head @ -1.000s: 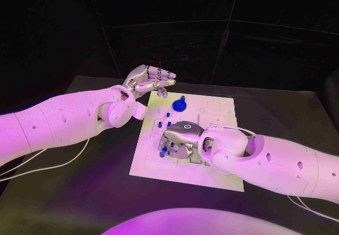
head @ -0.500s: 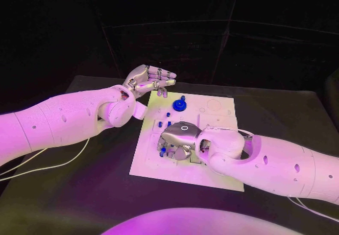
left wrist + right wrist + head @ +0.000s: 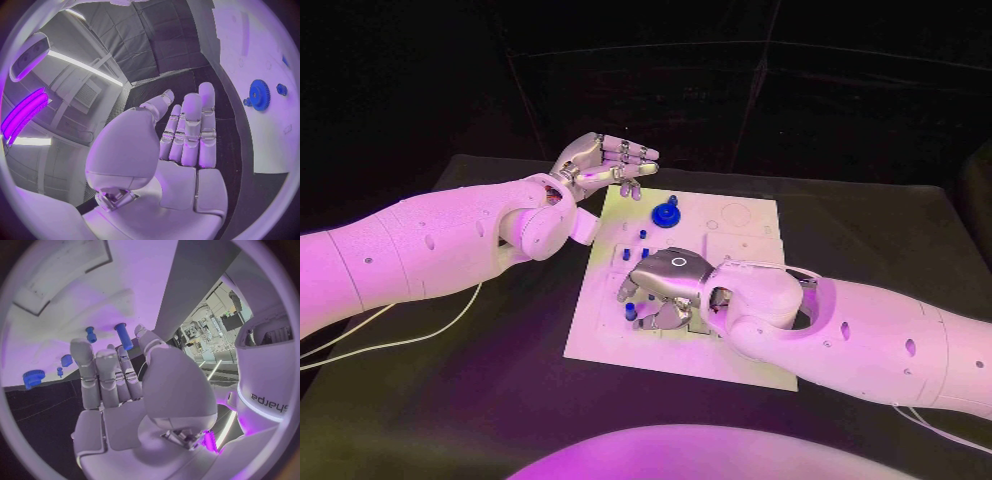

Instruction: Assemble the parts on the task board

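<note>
1. Task board (image 3: 733, 350): a white plate lying flat in the middle of the black table (image 3: 877, 230), its long side running away from the robot.

2. Blue gear (image 3: 666, 213): stands on the far part of the board, well apart from both hands; in the left wrist view it appears as a toothed disc (image 3: 259, 95) with a small blue piece (image 3: 282, 89) just beside it.

3. Small blue parts (image 3: 643, 235): several stand in a loose row along the board's middle, between the gear and the right hand.

4. Left hand (image 3: 603, 162): held above the table just beyond the board's far left corner, palm facing sideways. In the left wrist view (image 3: 181, 145) the fingers lie straight and side by side, slightly apart from the thumb, with nothing between them.

5. Right hand (image 3: 668, 285): lowered over the middle of the board, back of the hand upward, fingers pointing down at the plate.

6. Blue peg (image 3: 124, 336): in the right wrist view it stands on the board right at the tips of the right hand's fingers (image 3: 105, 371). The fingers are extended and close together; whether thumb and finger actually pinch the peg cannot be told.

7. Further blue parts (image 3: 32, 378): lie on the board beside the right hand's fingers.
</note>
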`<state>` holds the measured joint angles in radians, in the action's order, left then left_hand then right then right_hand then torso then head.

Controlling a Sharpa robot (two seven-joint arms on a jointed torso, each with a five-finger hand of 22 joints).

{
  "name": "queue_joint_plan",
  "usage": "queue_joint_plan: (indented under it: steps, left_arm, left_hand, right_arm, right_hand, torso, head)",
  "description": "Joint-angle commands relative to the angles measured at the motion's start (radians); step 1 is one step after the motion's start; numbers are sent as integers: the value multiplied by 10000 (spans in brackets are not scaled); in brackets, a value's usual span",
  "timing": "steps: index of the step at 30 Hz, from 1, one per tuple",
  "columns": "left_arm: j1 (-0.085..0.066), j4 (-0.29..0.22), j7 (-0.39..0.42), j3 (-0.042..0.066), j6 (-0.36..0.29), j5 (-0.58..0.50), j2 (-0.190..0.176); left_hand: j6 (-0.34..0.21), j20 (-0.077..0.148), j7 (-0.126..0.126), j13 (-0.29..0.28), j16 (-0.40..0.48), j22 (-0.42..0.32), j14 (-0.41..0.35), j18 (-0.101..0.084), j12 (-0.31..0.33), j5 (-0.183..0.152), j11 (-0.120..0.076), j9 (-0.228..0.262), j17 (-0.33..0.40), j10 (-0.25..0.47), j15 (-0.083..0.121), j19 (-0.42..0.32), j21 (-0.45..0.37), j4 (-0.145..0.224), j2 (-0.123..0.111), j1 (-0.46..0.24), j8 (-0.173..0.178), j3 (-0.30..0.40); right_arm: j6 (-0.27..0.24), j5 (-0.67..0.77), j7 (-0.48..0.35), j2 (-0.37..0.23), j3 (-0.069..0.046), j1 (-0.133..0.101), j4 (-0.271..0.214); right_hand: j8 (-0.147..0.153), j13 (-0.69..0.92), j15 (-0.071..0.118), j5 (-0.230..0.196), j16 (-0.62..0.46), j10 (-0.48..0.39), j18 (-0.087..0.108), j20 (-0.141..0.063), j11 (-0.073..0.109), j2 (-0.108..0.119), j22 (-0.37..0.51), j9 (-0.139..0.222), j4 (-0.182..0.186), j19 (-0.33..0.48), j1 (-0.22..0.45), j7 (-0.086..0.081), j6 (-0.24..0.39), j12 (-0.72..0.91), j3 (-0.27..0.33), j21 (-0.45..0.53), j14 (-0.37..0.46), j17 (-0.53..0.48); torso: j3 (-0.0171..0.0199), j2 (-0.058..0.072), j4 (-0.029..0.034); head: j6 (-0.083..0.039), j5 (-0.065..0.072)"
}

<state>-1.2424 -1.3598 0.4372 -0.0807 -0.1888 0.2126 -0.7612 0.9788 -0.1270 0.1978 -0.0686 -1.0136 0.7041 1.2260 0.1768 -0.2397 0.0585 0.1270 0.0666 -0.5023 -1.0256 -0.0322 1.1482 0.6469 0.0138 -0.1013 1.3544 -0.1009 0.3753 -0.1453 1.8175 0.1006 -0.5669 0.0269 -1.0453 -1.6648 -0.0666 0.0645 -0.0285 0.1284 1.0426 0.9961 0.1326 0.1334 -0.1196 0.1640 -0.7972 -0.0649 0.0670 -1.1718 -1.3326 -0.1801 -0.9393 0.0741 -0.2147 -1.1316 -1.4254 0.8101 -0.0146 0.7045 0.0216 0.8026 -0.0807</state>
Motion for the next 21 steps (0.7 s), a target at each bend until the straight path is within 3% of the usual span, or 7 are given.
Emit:
queue_joint_plan:
  steps: [1, 8, 12, 16, 17, 20, 21]
  left_arm:
    - [-11, -2, -3, 9, 127, -42, -6]
    - [-8, -12, -13, 8, 128, -42, -50]
    - [-7, -26, -15, 8, 121, -42, -87]
    - [-7, -37, -21, 7, 110, -42, -131]
    - [-7, -45, -22, 7, 109, -42, -143]
    - [-7, -64, -29, 5, 111, -42, -175]
    - [-7, -70, -30, 5, 112, -42, -183]
  left_hand:
    - [-70, -74, -4, -15, -17, -12, -36, 64, -40, -35, -11, 6, 11, 73, -32, 15, -45, -19, 80, 0, -22, -54]
    - [-70, -74, -4, -15, -17, -12, -36, 64, -40, -35, -11, 6, 11, 73, -32, 15, -45, -19, 80, 0, -22, -54]
    - [-70, -74, -4, -15, -17, -12, -36, 64, -40, -35, -11, 6, 11, 73, -32, 15, -45, -19, 80, 0, -22, -54]
    - [-70, -74, -4, -15, -17, -12, -36, 64, -40, -35, -11, 6, 11, 73, -32, 15, -45, -19, 80, 0, -22, -54]
    - [-70, -74, -4, -15, -17, -12, -36, 64, -40, -35, -11, 6, 11, 73, -32, 15, -45, -19, 80, 0, -22, -54]
    - [-70, -74, -4, -15, -17, -12, -36, 64, -40, -35, -11, 6, 11, 73, -32, 15, -45, -19, 80, 0, -22, -54]
    - [-70, -74, -4, -15, -17, -12, -36, 64, -40, -35, -11, 6, 11, 73, -32, 15, -45, -19, 80, 0, -22, -54]
  right_arm:
    - [-1240, -123, -61, -193, -2, 14, -204]
    - [-2003, -1033, -67, -1293, -12, 5, -977]
    - [-2284, -2739, 167, -2345, -20, -140, -1527]
    - [-2374, -4393, 631, -3467, -22, -303, -1999]
    - [-2352, -4687, 832, -3795, -22, -331, -2126]
    - [-2249, -5119, 1382, -4458, -19, -369, -2361]
    - [-2195, -5210, 1590, -4656, -17, -376, -2423]
  right_hand:
    - [27, 17, 6, 57, -85, -162, 173, -3, -21, -206, 167, -19, 99, 70, -136, -6, 137, 163, 709, 139, 59, -139]
    - [-52, 71, 52, 208, 61, 288, 149, -49, 59, -526, 18, -60, 172, -123, -418, 24, -104, 633, 1229, 52, -72, 1]
    - [-250, 318, 213, 288, 1024, 1566, -68, -172, 270, -728, -1203, -119, 318, -855, -383, 113, -578, 1370, 1393, -742, -491, 1212]
    - [-464, 904, 510, 791, 1672, 3002, -237, -428, 661, -750, -2185, -162, 652, -1409, -43, 426, -901, 2370, 1690, -1400, -700, 2010]
    - [-559, 1346, 667, 984, 1784, 3345, -310, -581, 809, -732, -2553, -171, 789, -1604, 65, 569, -956, 2905, 1874, -1650, -731, 2101]
    - [-792, 2570, 758, 1244, 2236, 3428, -459, -756, 945, -695, -3411, -195, 1066, -1989, 195, 718, -917, 4163, 2324, -2182, -820, 2628]
    - [-884, 3309, 815, 1250, 2386, 3420, -506, -752, 911, -739, -3605, -208, 1190, -2064, 247, 753, -893, 4849, 2458, -2300, -838, 2820]
  torso:
    - [10, -1, -7]
    - [-7, -22, -39]
    - [-20, -50, -69]
    - [-16, -73, -124]
    - [-16, -85, -150]
    - [-19, -101, -208]
    - [-21, -111, -236]
  head:
    - [-26, 38]
    - [-56, 180]
    - [-97, 351]
    - [-148, 570]
    - [-169, 656]
    - [-196, 813]
    - [-201, 867]
